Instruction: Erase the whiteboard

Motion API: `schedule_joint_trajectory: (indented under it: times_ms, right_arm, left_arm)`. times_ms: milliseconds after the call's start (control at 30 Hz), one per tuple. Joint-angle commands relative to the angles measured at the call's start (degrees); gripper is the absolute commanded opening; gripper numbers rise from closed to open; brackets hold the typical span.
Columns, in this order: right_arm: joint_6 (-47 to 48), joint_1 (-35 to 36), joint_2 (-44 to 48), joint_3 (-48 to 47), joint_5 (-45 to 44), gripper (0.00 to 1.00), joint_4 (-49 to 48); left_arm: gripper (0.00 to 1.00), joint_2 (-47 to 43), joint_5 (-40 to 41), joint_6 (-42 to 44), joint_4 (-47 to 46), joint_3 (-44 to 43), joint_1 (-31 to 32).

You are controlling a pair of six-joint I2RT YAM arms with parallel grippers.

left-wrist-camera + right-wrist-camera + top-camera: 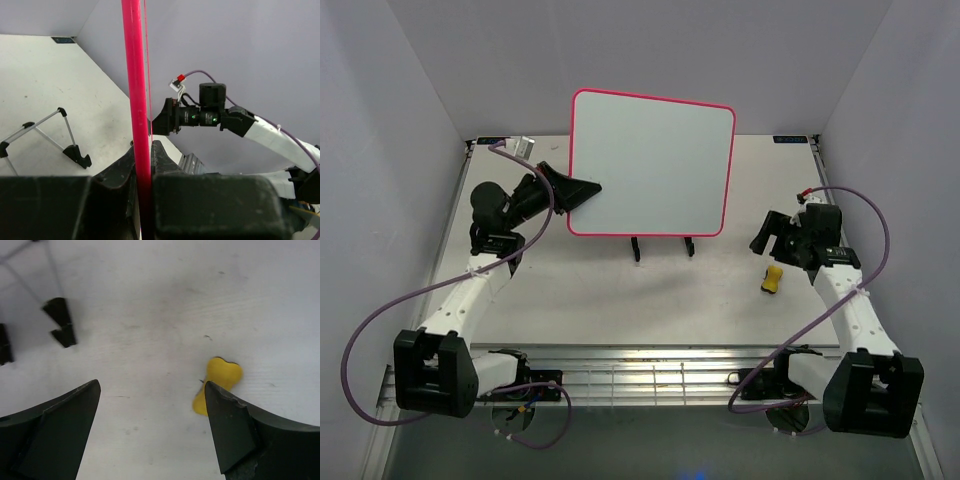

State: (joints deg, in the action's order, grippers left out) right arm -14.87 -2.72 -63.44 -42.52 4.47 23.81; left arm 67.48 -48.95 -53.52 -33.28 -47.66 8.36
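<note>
Left fingers clamp whiteboard edge; right fingers wide, eraser lower right. Surface looks clean: raise your right arm straight up, without nudging it.

Three plain walls of pale lilac-grey, the back wall, the left wall and the right wall, are closing in a white table on every side but the near one. The tabletop is showing faint grey scuffs and specks, and a strip of ribbed metal is running along its near edge, catching a bright glint. Soft, even light is falling from above, casting only weak shadows.
</note>
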Motion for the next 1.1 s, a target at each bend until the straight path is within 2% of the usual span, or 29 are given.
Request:
schedule_joint_trajectory:
  times_ms: [0, 133, 267, 467, 567, 700, 767, 933, 1067]
  right_arm:
    - [3.1, 0.0, 4.72, -3.88, 18.36, 0.9, -3.86]
    - [3.01, 0.0, 6.74, -6.87, 29.77, 0.9, -4.47]
    - [2.57, 0.0, 10.26, -10.2, 34.37, 0.91, -5.44]
    - [2.83, 0.0, 8.86, -15.04, 40.25, 0.92, -5.44]
    - [1.6, 0.0, 9.56, -15.05, 41.06, 0.93, -6.85]
    - [0.81, 0.0, 10.7, -15.66, 41.05, 0.94, -6.59]
    - [-0.5, 0.0, 12.19, -14.44, 42.37, 0.94, -7.98]
    - [-1.3, -0.09, 14.92, -12.5, 43.52, 0.96, -6.85]
    - [-2.26, 0.08, 18.16, -10.3, 45.89, 0.96, -5.89]
  left_arm:
    - [0.0, 1.32, -2.72, -0.36, -19.6, -0.68, 0.17]
    - [0.0, 6.59, -5.71, -3.6, -26.91, -1.03, 0.17]
    - [0.0, 8.63, -6.07, -3.62, -29.83, 0.02, 0.25]
    - [0.0, 8.81, -3.36, -3.44, -33.34, 3.7, 0.43]
    - [0.0, 8.54, -2.82, -1.34, -32.39, 4.85, 1.31]
    - [0.0, 7.66, 4.1, 3.5, -31.85, 7.58, 2.62]
    - [0.0, 8.97, 4.3, 5.43, -32.02, 7.06, 2.97]
    - [0.0, 14.95, 3.51, 6.32, -34.04, 2.06, 2.98]
    - [0.0, 22.49, 3.51, 5.8, -41.31, 0.11, 2.98]
